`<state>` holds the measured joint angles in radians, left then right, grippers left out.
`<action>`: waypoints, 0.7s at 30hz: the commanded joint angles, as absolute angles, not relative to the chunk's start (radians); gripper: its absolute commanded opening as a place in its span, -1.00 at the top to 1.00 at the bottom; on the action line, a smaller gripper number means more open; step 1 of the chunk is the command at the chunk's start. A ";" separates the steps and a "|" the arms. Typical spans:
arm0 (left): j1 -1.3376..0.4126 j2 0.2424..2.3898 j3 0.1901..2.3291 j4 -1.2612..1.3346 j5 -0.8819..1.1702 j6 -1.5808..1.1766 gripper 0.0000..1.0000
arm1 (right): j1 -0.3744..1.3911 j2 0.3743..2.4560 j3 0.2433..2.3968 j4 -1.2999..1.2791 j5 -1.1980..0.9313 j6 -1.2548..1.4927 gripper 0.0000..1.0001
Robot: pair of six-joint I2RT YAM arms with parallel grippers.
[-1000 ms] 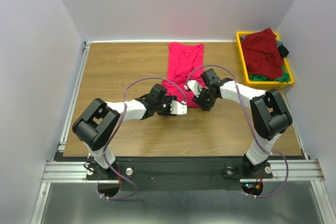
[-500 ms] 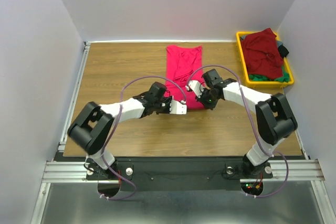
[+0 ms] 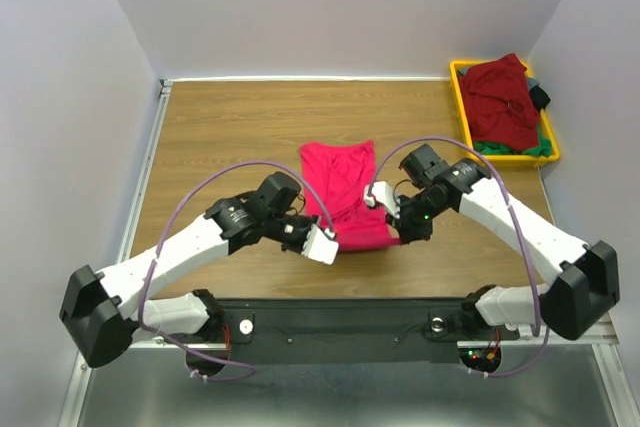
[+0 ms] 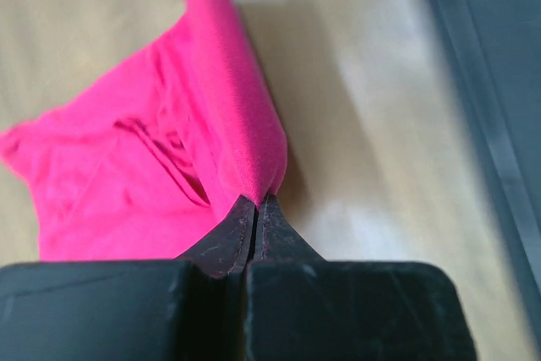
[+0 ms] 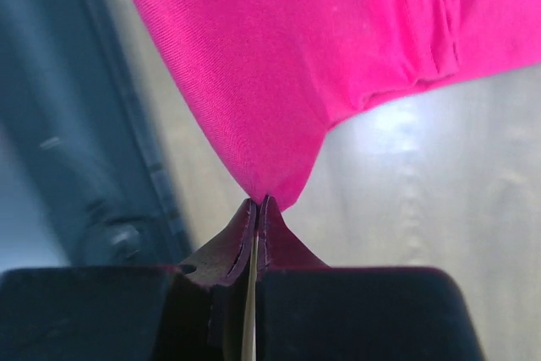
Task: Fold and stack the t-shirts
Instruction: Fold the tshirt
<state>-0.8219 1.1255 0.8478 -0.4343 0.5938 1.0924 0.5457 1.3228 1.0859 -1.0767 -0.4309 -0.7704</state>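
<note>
Both grips are made! The left jaws are clamped on one near corner of the crimson t-shirt [image 3: 345,187] and the right jaws on the other. In each wrist view a peak of pink cloth is pinched right at the closed tips. A second ago the jaws were only half shut over the hem.

The shirt has been shifted too. It was stretched out long toward the far edge of the surface [image 3: 220,127]; now it is drawn back to the middle and lies much closer to the near edge. Its near hem is held between the two arms, and its far end is slightly bunched and skewed to the left. The cloth under the left jaws is rolled into a ridge, so that corner seems to be lifted well off the wood.

For the task, this looks like the set-up for a fold. With both near corners secured, the hem can be carried up and over toward the far end. The grip appears thin, so a slip is the thing to be watched.

No stack is begun yet. The maroon t-shirt [image 3: 500,97] is heaped in the yellow bin [image 3: 461,107] at the far right, with green and dark cloth showing beneath it, well apart from the arms.
</note>
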 commanded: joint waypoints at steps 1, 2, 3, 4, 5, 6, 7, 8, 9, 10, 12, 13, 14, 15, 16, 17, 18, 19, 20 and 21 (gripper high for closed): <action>-0.870 1.036 0.893 -0.647 0.768 1.094 1.00 | 0.639 1.203 1.155 -1.272 -0.512 -0.767 0.99; -0.871 1.005 0.893 -0.656 0.787 1.083 1.00 | 0.652 1.192 1.164 -1.272 -0.517 -0.726 0.99; -0.873 0.996 0.893 -0.664 0.802 1.071 1.00 | 0.661 1.184 1.193 -1.273 -0.525 -0.709 0.99; -0.873 0.988 0.897 -0.670 0.811 1.049 1.00 | 0.661 1.184 1.209 -1.273 -0.520 -0.694 0.99; -0.868 0.985 0.902 -0.670 0.815 1.011 1.00 | 0.661 1.199 1.225 -1.273 -0.506 -0.678 0.99; -0.862 0.985 0.903 -0.669 0.810 0.997 1.00 | 0.661 1.210 1.251 -1.269 -0.461 -0.672 0.99; -0.847 0.985 0.910 -0.663 0.808 0.991 1.00 | 0.660 1.221 1.267 -1.250 -0.437 -0.673 0.99; -0.822 0.986 0.913 -0.654 0.813 0.991 1.00 | 0.660 1.238 1.281 -1.240 -0.411 -0.681 0.99; -0.749 0.992 0.917 -0.644 0.821 0.992 1.00 | 0.657 1.267 1.293 -1.224 -0.369 -0.692 0.99; -0.706 1.017 0.934 -0.621 0.846 1.011 1.00 | 0.650 1.287 1.317 -1.189 -0.356 -0.713 0.99; -0.628 1.069 0.968 -0.623 0.870 1.048 1.00 | 0.631 1.359 1.345 -1.167 -0.350 -0.741 0.99; -0.585 1.103 1.010 -0.623 0.864 1.058 1.00 | 0.614 1.385 1.356 -1.142 -0.341 -0.755 0.99; -0.560 1.177 1.035 -0.624 0.864 1.065 1.00 | 0.601 1.411 1.376 -1.125 -0.336 -0.782 0.99; -0.539 1.218 1.057 -0.630 0.871 1.087 1.00 | 0.583 1.474 1.385 -1.106 -0.334 -0.798 0.99; -0.494 1.257 1.101 -0.641 0.880 1.097 1.00 | 0.546 1.503 1.396 -1.073 -0.336 -0.816 0.99; -0.474 1.332 1.117 -0.640 0.884 1.103 1.00 | 0.525 1.541 1.426 -1.056 -0.336 -0.846 0.99; -0.456 1.371 1.130 -0.634 0.882 1.103 1.00 | 0.503 1.575 1.446 -1.042 -0.337 -0.863 0.99; -0.422 1.408 1.150 -0.612 0.876 1.100 1.00 | 0.461 1.653 1.471 -1.025 -0.353 -0.900 0.99; -0.411 1.446 1.157 -0.592 0.867 1.085 1.00 | 0.443 1.693 1.492 -1.017 -0.357 -0.913 0.99; -0.400 1.526 1.166 -0.574 0.858 1.069 1.00 | 0.433 1.733 1.538 -1.011 -0.360 -0.919 0.99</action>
<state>-0.4473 1.4139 1.1229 -0.5911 0.8459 1.0721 0.5018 1.6375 1.4334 -1.1000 -0.3782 -0.8249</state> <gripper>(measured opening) 0.037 0.022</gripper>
